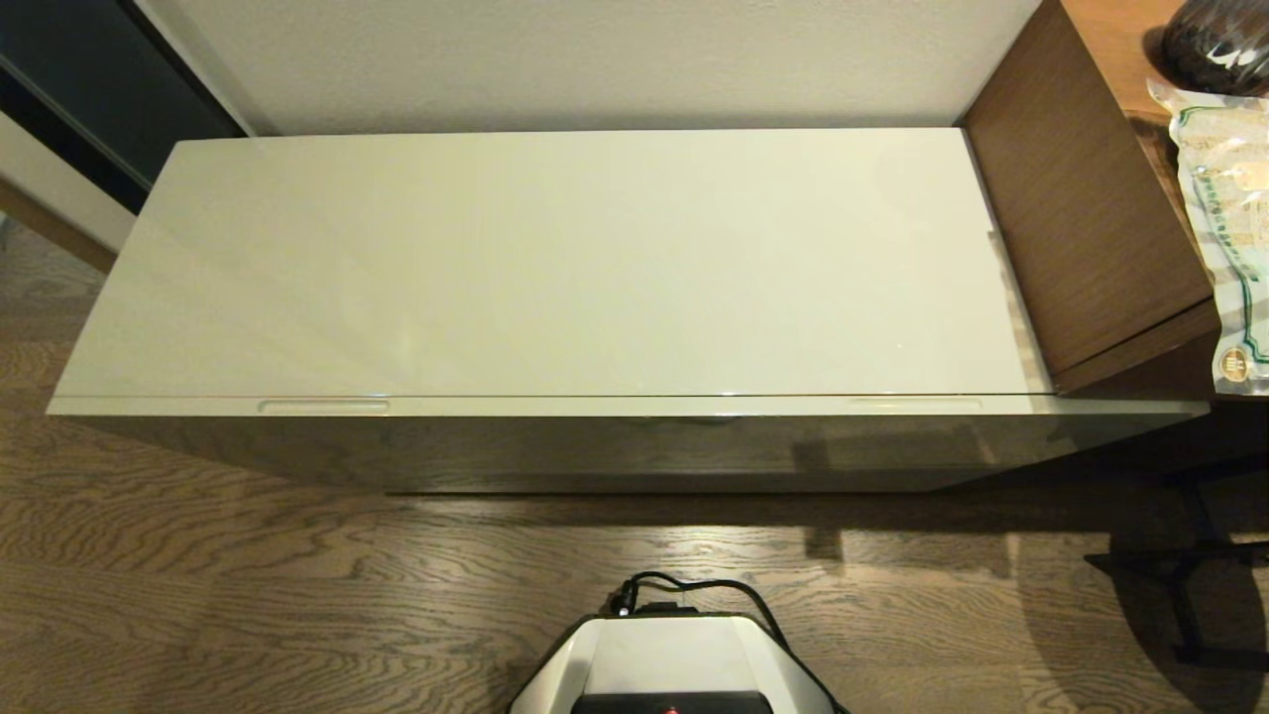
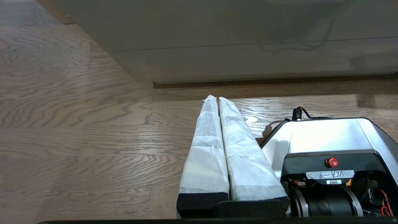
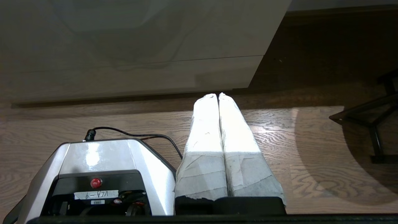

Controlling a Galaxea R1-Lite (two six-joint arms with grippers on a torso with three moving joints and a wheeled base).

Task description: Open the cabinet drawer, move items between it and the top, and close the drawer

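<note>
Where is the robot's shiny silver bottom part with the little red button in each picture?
Head view: the silver base sits at the bottom middle, on the wood floor.
Left wrist view: it is at the lower right, beside the left tool.
Right wrist view: it is at the lower left, beside the right tool.
Shared landmark: the red button and the black cable on the base.

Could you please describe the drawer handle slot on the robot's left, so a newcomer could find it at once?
Start at the low glossy pale cabinet against the wall; its top is a long beige-grey slab. Along its front edge runs the closed cabinet drawer with a dark mirror-like face. The left handle slot is the slim recess near the left end; its twin lies by the brown desk.
</note>
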